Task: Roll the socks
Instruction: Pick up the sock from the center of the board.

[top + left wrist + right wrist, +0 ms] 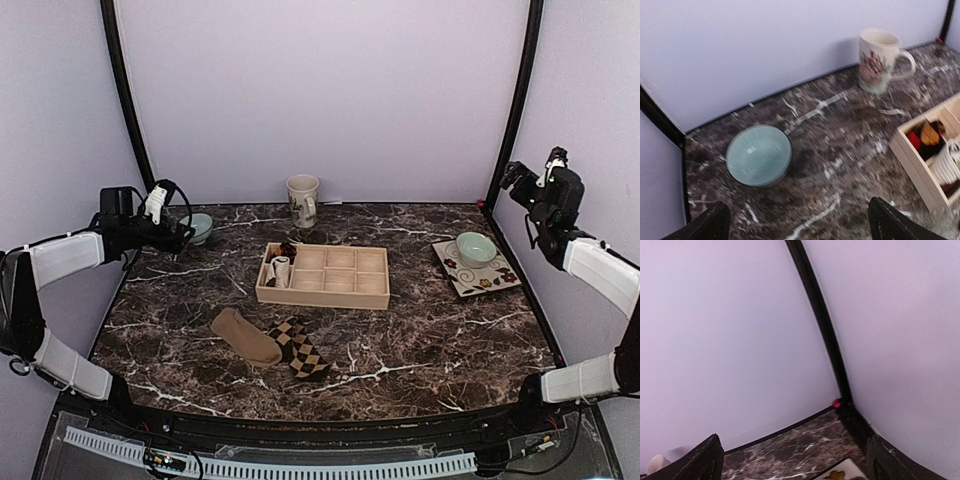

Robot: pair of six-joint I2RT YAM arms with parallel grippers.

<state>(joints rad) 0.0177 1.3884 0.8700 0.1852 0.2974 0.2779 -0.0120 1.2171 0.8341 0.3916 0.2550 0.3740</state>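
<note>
1. Top external: fixed above and behind the arm bases, tilted down and forward. Wide shot that takes in the whole table (420, 340) up to the back wall.
2. Left wrist: sits on the left gripper (185, 237), held up at the table's far left. Looks down at close range on the back-left corner: teal bowl (759, 155), mug (879, 60), left end of the tray (912, 162). All three also show in the top view.
3. Right wrist: sits on the right gripper (513, 178), high at the far right. Faces the back-right corner post (821, 335). Mostly wall, plus a thin strip of table and a corner of the plate (840, 474). Shares the post and plate with the top view.
</note>
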